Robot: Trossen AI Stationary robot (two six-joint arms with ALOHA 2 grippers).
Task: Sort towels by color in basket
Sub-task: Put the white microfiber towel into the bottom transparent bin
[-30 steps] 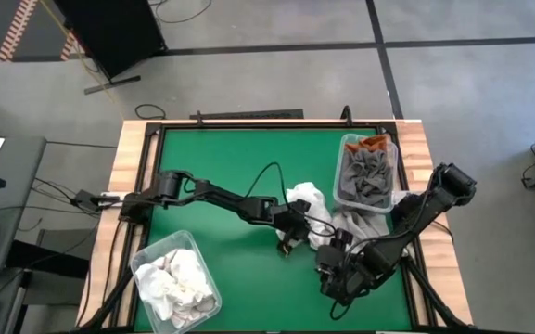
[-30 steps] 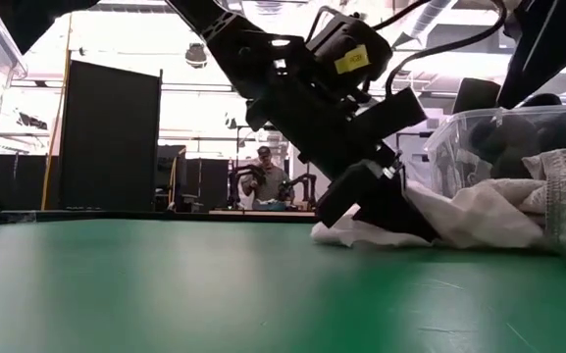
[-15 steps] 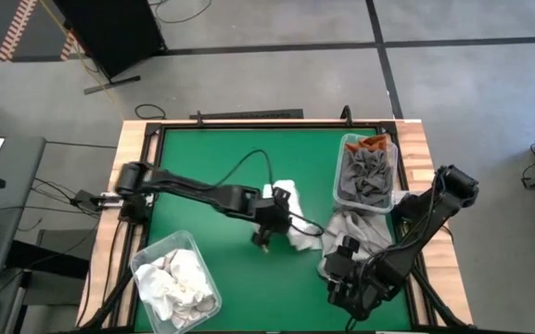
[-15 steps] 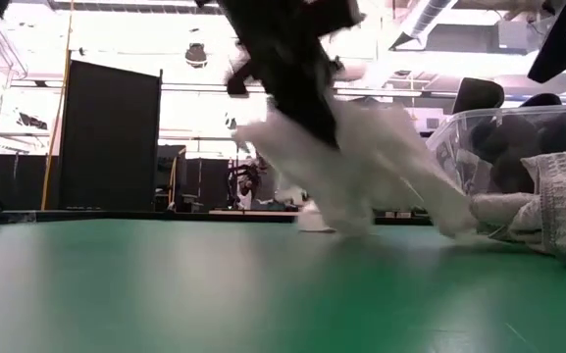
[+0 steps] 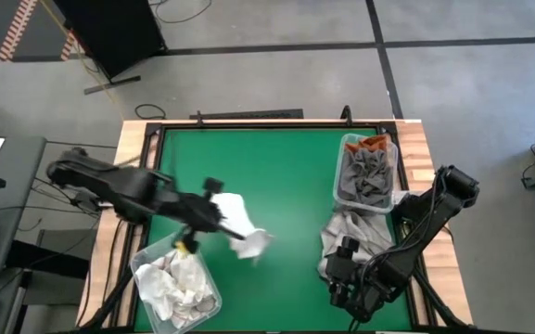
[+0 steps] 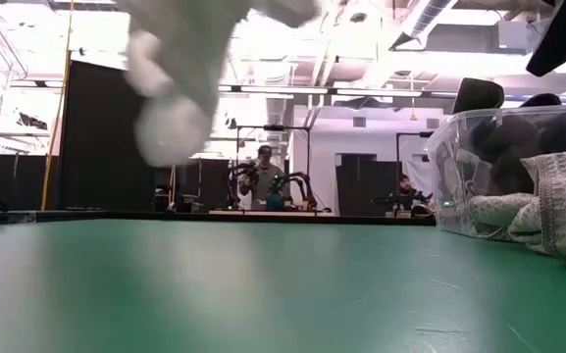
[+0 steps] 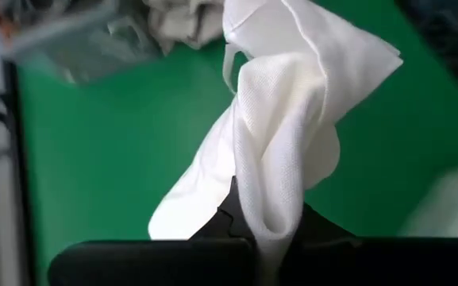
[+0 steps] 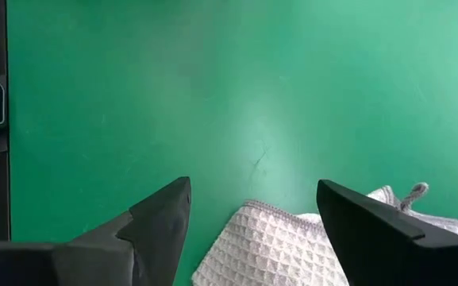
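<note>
Two hands: left at work, right waiting.
Left hand [image 5: 213,210]: clenched on a white towel [image 5: 239,221], held clear above the table [image 5: 276,176], just beside the near-left bin [image 5: 146,263].
White towel: hung in folds from the left fingers [image 7: 227,216]; in the low view it dangled blurred near the top [image 6: 180,93].
Near-left bin: held crumpled white towels [image 5: 176,283].
Right hand [image 8: 252,214]: fingers spread, gripping nothing, hovering at the near-right over a waffle-weave grey towel [image 8: 276,246].
Grey towel: lay on the table against the far-right bin [image 5: 343,181].
Far-right bin: held grey towels [image 5: 367,174] and an orange one [image 5: 373,142].
</note>
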